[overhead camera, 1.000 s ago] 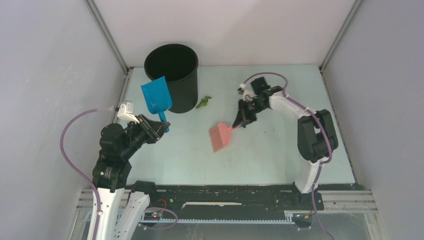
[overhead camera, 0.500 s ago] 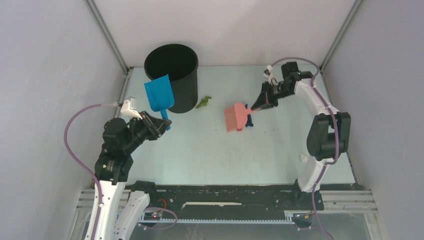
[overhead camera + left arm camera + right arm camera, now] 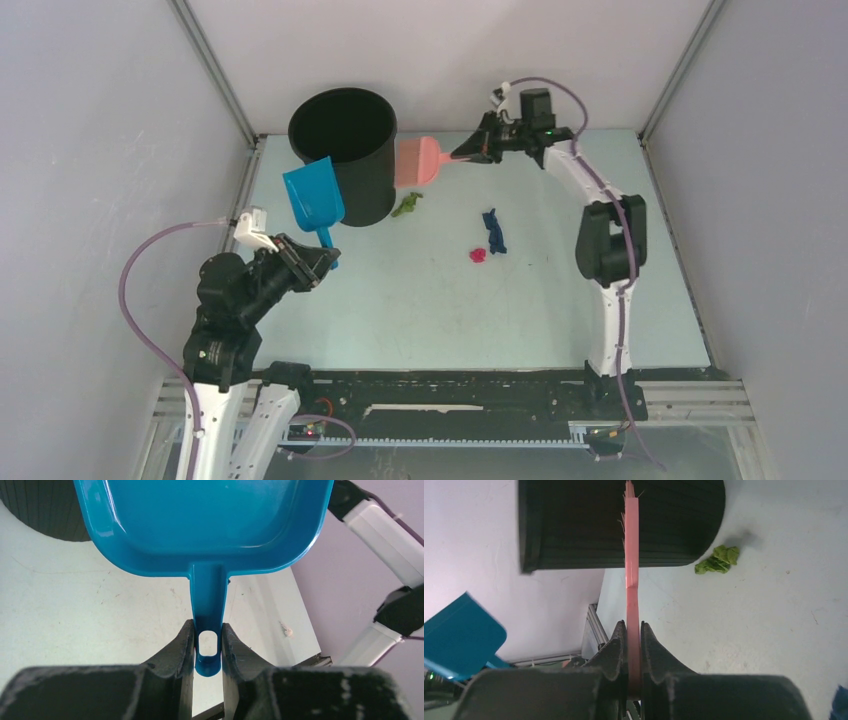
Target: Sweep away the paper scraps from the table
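Top external | right pincer (image 3: 478, 150) clamps pink brush (image 3: 415, 162) beyond green scrap (image 3: 406, 206), likely to sweep it | left pincer (image 3: 318, 255) clamps blue dustpan (image 3: 312, 195), ready.

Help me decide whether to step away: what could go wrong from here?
1. The brush sits right beside the bin; a swing toward the green scrap could knock the bin.
2. The left gripper pinches the dustpan only at its handle's end, so it may twist when pressed down.
3. The blue scrap and magenta scrap lie far from the dustpan and could scatter.
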`<state>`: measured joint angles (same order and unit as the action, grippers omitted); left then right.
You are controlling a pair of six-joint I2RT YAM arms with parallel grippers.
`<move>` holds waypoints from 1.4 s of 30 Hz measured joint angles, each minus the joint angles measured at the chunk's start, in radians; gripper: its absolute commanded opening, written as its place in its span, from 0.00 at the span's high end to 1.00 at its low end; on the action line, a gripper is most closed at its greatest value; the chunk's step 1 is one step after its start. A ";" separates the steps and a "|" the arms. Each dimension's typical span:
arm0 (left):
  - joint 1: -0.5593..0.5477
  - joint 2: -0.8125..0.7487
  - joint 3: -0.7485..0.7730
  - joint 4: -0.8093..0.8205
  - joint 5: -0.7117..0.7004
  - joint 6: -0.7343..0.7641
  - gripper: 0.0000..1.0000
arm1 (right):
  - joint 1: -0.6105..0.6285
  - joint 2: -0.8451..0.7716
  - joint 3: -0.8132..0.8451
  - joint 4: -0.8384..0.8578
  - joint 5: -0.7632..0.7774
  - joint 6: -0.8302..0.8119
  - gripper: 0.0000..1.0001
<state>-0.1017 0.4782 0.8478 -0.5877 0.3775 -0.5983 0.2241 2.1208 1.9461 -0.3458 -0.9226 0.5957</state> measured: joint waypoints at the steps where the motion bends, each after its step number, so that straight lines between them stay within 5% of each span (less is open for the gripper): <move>1: 0.000 0.000 0.001 -0.012 0.000 0.002 1.00 | 0.014 0.050 0.015 0.020 0.008 0.028 1.00; 12: -0.001 0.001 0.001 -0.063 -0.007 0.005 1.00 | 0.119 0.175 0.016 -0.002 0.152 0.091 1.00; 21: -0.001 0.020 -0.005 -0.063 -0.007 0.017 1.00 | 0.094 0.159 -0.177 -0.025 0.232 0.094 1.00; 35: -0.031 0.122 -0.069 -0.066 -0.007 0.066 1.00 | -0.141 -0.369 -0.734 -0.210 0.224 -0.153 1.00; 42: -0.252 0.311 -0.016 -0.131 -0.118 0.142 1.00 | -0.276 -0.476 -0.742 -0.379 0.065 -0.335 1.00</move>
<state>-0.3538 0.7887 0.8314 -0.7185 0.2592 -0.4561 -0.0517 1.6451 1.2045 -0.7246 -0.8574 0.2611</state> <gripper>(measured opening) 0.232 0.095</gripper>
